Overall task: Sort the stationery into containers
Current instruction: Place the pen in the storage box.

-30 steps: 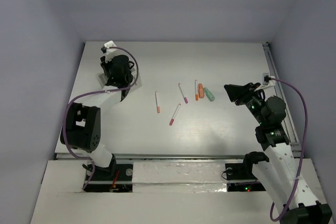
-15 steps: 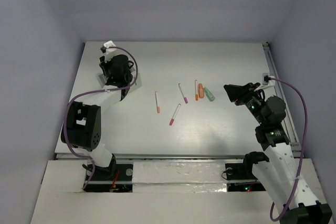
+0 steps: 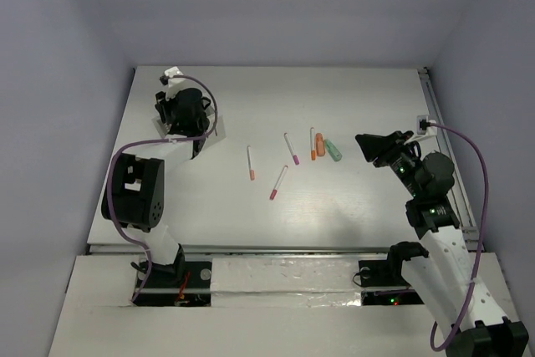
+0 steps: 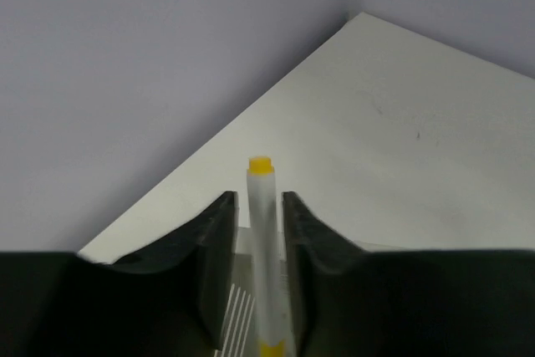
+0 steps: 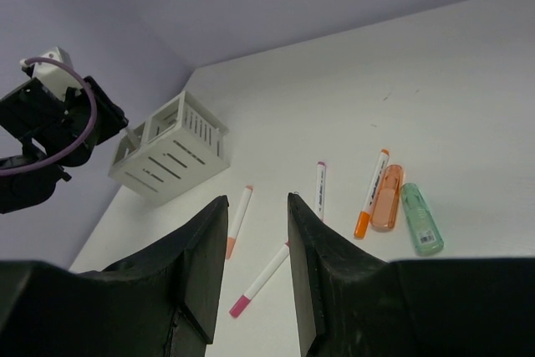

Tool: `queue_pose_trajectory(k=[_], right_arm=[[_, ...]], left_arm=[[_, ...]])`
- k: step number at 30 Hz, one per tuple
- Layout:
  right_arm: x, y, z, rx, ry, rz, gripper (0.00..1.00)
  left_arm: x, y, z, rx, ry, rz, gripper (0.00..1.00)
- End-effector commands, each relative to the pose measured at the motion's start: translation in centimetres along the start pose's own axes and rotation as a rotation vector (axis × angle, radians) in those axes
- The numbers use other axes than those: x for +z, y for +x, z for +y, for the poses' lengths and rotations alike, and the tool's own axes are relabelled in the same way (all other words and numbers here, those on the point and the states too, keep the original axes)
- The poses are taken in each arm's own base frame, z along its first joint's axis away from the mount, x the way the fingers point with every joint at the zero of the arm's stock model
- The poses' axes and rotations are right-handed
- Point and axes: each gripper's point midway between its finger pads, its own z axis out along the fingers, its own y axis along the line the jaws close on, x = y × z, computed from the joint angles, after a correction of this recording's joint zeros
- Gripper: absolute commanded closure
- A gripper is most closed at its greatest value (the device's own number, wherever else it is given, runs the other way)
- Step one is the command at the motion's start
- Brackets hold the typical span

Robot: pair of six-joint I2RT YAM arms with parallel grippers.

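Four pens [image 3: 250, 162] and two markers [image 3: 333, 150] lie scattered (apart from the white box [image 5: 171, 156]), a yellow-ended pen [image 4: 264, 248] just being released.

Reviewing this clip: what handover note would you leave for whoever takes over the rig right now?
Left gripper: opening around yellow-ended pen, at the white organiser box near the far left corner.
Right gripper: open, empty, hovering at the right side.
Loose on the table: salmon-ended pen, pink-ended pen, magenta-ended pen, orange-ended pen, orange marker, mint marker.
Done: unclear, because the box's contents are hidden.
Left: drop the held pen in, then sort the six loose pieces.
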Motion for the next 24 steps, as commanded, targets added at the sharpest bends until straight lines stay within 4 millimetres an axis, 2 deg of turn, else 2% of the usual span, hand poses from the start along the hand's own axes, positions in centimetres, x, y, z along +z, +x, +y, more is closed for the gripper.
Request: queue_pose_trajectory(k=[1,2,5,9,10,12,13,14,15,16,17,18,19,20,21,24], right_arm=[[-0.1,-0.9,1.0,-0.019,-0.045,-0.035,0.6],[-0.1,-0.8,1.0,-0.018,-0.045,-0.031,0.6],[-0.1,-0.8,0.9,-0.019,-0.043,-0.034,0.6],[-0.1,-0.8,0.9,-0.017,-0.043,-0.029,0.6],[-0.1,-0.8,0.9,-0.019,-0.043,-0.029,0.6],[-0.2,-0.9,1.1,-0.02,-0.047,-0.035,0.6],[-0.2,-0.9,1.1,-0.021,-0.047,-0.035,0.6],[-0.2,-0.9,1.1,-0.021,-0.047,-0.034,0.62],[-0.2,-0.9,1.1,-0.021,-0.048,-0.033,0.68],[-0.2,-0.9,1.2,-0.022,-0.051,-0.032,0.72],[-0.2,-0.9,1.2,-0.023,-0.052,-0.031,0.87],[-0.1,-0.8,1.1,-0.019,-0.048,-0.026,0.95],[0.0,-0.7,1.0,-0.022,-0.046,-0.022,1.0],[0.0,-0.7,0.9,-0.02,-0.044,-0.019,1.0],[0.0,-0.6,0.9,-0.021,-0.044,-0.014,1.0],[0.2,-0.4,0.8,-0.016,-0.046,-0.003,1.0]], left_arm=[[-0.6,-3.0,1.3,-0.103,-0.018,-0.052,0.69],[-1.0,-3.1,1.1,-0.105,-0.006,-0.055,0.6],[-2.2,-4.4,1.1,-0.128,0.011,-0.071,0.48],[-4.5,-6.6,0.7,-0.173,0.072,-0.093,0.4],[-5.8,-7.9,0.4,-0.22,0.108,-0.107,0.4],[-7.6,-9.0,-0.4,-0.245,0.186,-0.111,0.49],[-9.7,-10.2,-1.6,-0.316,0.259,-0.112,0.55],[-10.9,-11.2,-2.4,-0.363,0.301,-0.106,0.75],[-12.2,-10.4,-3.8,-0.339,0.38,-0.058,0.86],[-13.5,-10.6,-4.9,-0.361,0.442,-0.035,0.94],[-15.7,-11.2,-6.6,-0.443,0.515,0.003,1.0],[-17.1,-9.5,-7.6,-0.419,0.559,0.073,1.0],[-18.3,-8.8,-8.7,-0.437,0.606,0.11,1.0],[-20.3,-7.1,-9.7,-0.432,0.663,0.153,1.0],[-21.7,-6.3,-10.7,-0.486,0.714,0.198,1.0],[-23.8,-1.6,-11.9,-0.481,0.756,0.299,1.0]])
